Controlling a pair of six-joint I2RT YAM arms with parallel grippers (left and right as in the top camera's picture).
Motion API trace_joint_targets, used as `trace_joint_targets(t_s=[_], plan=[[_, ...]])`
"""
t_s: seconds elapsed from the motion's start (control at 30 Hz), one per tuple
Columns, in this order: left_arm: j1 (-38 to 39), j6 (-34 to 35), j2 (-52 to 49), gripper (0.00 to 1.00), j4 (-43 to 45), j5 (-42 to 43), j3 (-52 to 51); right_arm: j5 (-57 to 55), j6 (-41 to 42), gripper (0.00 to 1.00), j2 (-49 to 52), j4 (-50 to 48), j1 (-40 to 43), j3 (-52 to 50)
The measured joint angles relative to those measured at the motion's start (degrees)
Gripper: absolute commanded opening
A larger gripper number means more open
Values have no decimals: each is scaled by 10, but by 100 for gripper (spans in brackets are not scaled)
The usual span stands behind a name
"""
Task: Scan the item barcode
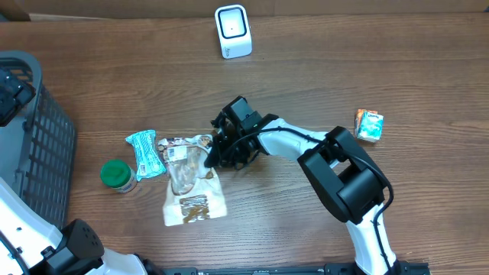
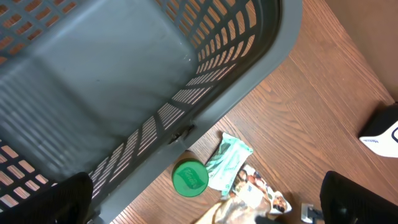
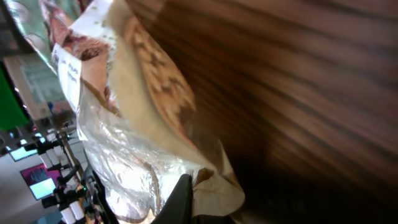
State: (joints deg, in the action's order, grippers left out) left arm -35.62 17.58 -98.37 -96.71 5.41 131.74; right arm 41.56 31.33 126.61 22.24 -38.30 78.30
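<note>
The right hand (image 1: 216,153) is sitting closed on the upper right corner of the snack bag (image 1: 195,200), pinching the thin film there. The bag is lying mid-counter, its length running down toward the near edge, with the hand at its far end.

Just left of the bag, a teal packet (image 1: 145,154) is touching its top corner, and a green-lidded jar (image 1: 116,174) is standing beside that. The grey basket (image 1: 38,145) is taking up the left edge of the counter (image 1: 306,69). The white scanner (image 1: 233,30) is standing near the far edge, well apart from the bag, with bare wood lying between them. A small carton (image 1: 368,124) is lying off to the right, beyond the arm.

The right wrist view is showing what the overhead cannot: crinkled clear film and a printed brown panel close up, with one dark finger (image 3: 182,198) pressing at the bag's edge. The left wrist view is looking down into the basket; the left hand (image 2: 208,202) is hanging wide open over it with nothing between its fingers.
</note>
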Motion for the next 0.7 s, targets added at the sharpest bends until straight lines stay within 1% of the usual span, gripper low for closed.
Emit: trace_joint_targets(t_s=[0.2,0.33,0.43,0.53,0.7], plan=[[0,0,0,100,0,0,0,28,-48,4,-67,71,68,-20],[0,0,0,100,0,0,0,85,-82,4,-157,95,134,-20],[0,0,0,100,0,0,0,146,-99,4,-205,97,177,-19],[0,0,0,100,0,0,0,205,-110,4,-217,104,206,-19],[0,0,0,100,0,0,0,248,-133,4,-216,133,229,-19]])
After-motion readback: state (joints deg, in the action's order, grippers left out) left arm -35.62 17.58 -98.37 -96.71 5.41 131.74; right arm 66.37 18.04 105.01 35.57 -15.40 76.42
